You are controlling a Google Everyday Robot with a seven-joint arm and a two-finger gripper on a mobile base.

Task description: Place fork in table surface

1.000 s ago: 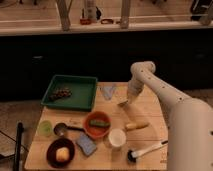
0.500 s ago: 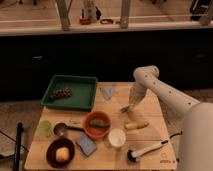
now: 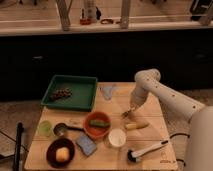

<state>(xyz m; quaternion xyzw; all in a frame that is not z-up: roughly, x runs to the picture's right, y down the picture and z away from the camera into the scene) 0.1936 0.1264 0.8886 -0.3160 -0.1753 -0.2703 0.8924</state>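
My gripper (image 3: 131,110) hangs from the white arm (image 3: 150,82) that reaches in from the right, low over the right middle of the table surface (image 3: 150,112). It is shut on the fork (image 3: 125,114), a slim silvery piece sticking out down and left from the fingertips, just above or touching the planks. The fork lies between the orange bowl (image 3: 97,125) and a yellow oblong item (image 3: 136,125).
A green tray (image 3: 80,97) holding grapes (image 3: 62,93) sits at the back left. A pale blue item (image 3: 107,91) lies beside it. In front are a white cup (image 3: 117,137), white-handled brush (image 3: 147,149), spoon (image 3: 62,129), green cup (image 3: 45,128), blue sponge (image 3: 86,145) and a dark bowl (image 3: 61,152).
The gripper has moved slightly toward the front of the table, carrying the fork with it. Nothing else has moved.
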